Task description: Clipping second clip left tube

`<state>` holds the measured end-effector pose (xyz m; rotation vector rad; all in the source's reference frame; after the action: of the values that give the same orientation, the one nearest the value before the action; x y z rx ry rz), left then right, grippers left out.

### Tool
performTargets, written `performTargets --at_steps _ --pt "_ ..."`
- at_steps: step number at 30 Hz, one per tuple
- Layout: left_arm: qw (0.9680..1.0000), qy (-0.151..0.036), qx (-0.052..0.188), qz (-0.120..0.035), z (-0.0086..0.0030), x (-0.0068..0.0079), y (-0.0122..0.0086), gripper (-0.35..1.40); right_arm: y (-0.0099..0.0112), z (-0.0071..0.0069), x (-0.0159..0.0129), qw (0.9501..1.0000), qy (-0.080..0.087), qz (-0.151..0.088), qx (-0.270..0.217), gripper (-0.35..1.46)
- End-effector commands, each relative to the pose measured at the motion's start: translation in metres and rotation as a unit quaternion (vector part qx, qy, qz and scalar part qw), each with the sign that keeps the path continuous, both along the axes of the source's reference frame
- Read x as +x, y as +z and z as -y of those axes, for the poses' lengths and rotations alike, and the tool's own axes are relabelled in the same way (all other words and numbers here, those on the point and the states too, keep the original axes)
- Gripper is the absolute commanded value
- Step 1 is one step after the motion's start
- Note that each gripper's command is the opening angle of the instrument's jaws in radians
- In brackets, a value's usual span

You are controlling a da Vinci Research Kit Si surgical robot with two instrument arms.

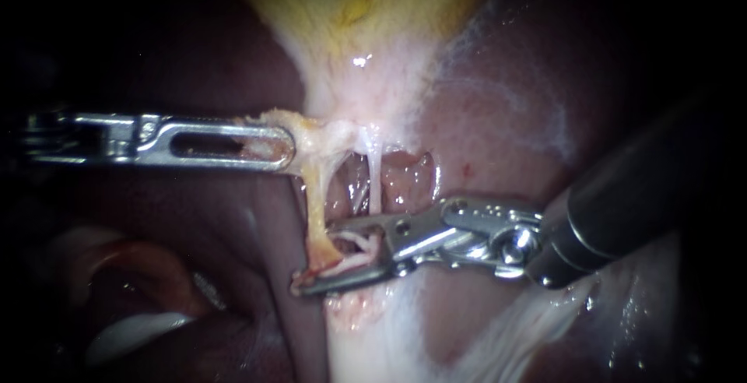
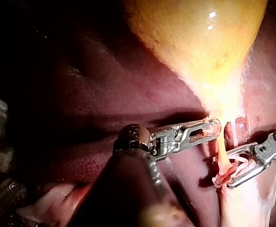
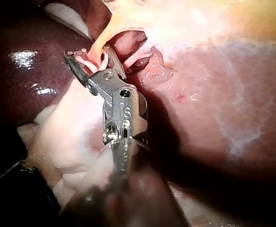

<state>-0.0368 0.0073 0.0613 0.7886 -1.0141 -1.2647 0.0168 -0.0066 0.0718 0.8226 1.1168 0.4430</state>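
Midway through, by the look of it. Left instrument (image 1: 268, 148): claw clamped on the pale tissue at the neck of the gallbladder (image 1: 358, 9), holding it out sideways over the liver (image 1: 498, 118) and so stretching the left tube (image 1: 315, 204) taut, straight away from the gallbladder.

Right instrument (image 1: 323, 262): claw set at the end of that tube farthest from the gallbladder, halves standing apart, with a pale clip (image 1: 354, 244) seated between them and touching both, and the tube passing through the gap. Impossible to tell whether all the pale material there is one clip, or whether another already sits on the tube.

Right tube (image 1: 374, 177): thinner and whiter, just beside the left one, likewise running away from the gallbladder, outside the claw.

Done, judging from this: exposure, tension, placement across the tube. Left to do: squeezing the claw home so that the clip locks round the tube, then opening and backing off with the clip left in place. Worth checking before closing: tube wholly inside the clip, right tube and liver surface clear of the tips.
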Motion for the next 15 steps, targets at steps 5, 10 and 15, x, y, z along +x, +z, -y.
performTargets --at_steps 5,10,15 --pt "1.0000 0.000 0.000 0.000 0.0000 -0.0001 0.0000 -0.35 0.0005 0.0004 0.0007 0.9998 -0.011 -0.003 0.013 0.45" --pt "1.0000 0.000 0.000 0.000 0.0000 -0.0001 0.0000 -0.35 0.0011 0.0008 0.0015 0.9997 -0.013 -0.003 0.018 0.44" --pt "1.0000 0.000 0.000 0.000 0.0000 -0.0001 0.0000 -0.35 0.0009 0.0005 0.0016 0.9996 -0.012 -0.004 0.025 0.42"
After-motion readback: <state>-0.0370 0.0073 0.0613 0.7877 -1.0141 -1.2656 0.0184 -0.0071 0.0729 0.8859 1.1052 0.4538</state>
